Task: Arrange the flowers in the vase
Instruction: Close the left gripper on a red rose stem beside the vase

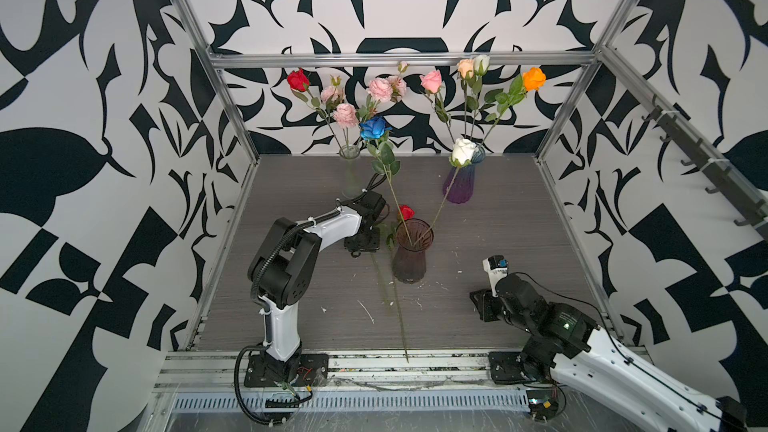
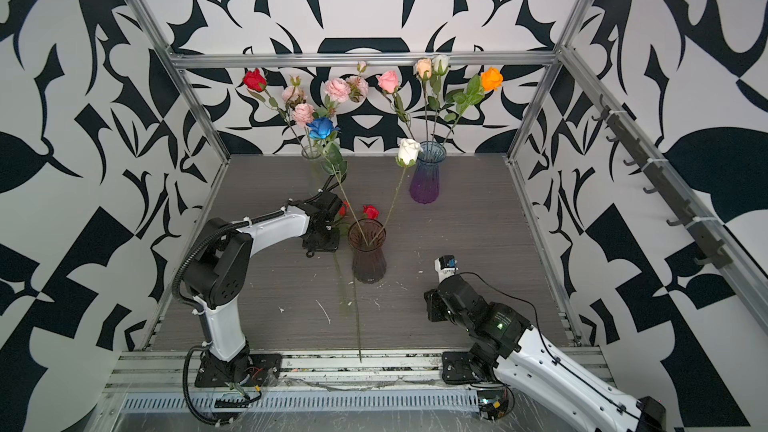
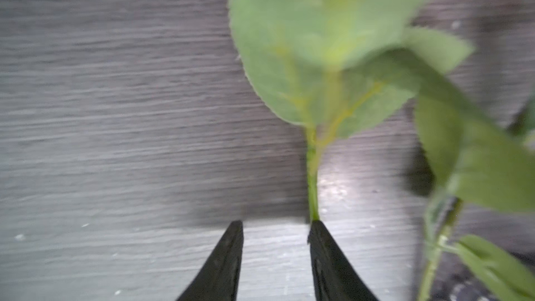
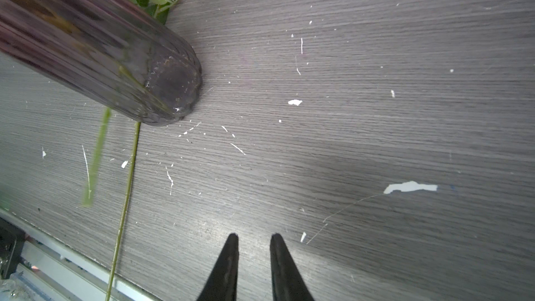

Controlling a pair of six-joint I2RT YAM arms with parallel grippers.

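A smoky brown vase (image 1: pixel 411 255) (image 4: pixel 101 53) stands mid-table with a blue rose (image 1: pixel 374 128) and a white rose (image 1: pixel 462 151) in it. A red rose (image 1: pixel 406 212) lies behind it, and its stem (image 4: pixel 127 183) runs to the front edge. A second red bloom (image 2: pixel 343 208) peeks out by my left gripper (image 1: pixel 365 245), and its stem (image 4: pixel 95 157) looks blurred. That gripper (image 3: pixel 277 222) is open just left of the vase. Bare table shows between its jaws, and a leaf stalk (image 3: pixel 312 183) touches one fingertip. My right gripper (image 4: pixel 254 235) hangs narrowly open and empty right of the vase.
A clear vase (image 1: pixel 349 153) with red and pink flowers stands at the back left. A blue-purple vase (image 1: pixel 461 184) with pink, peach, white and orange roses stands at the back right. A metal rail (image 1: pixel 374 363) borders the table's front, and patterned walls enclose the other sides.
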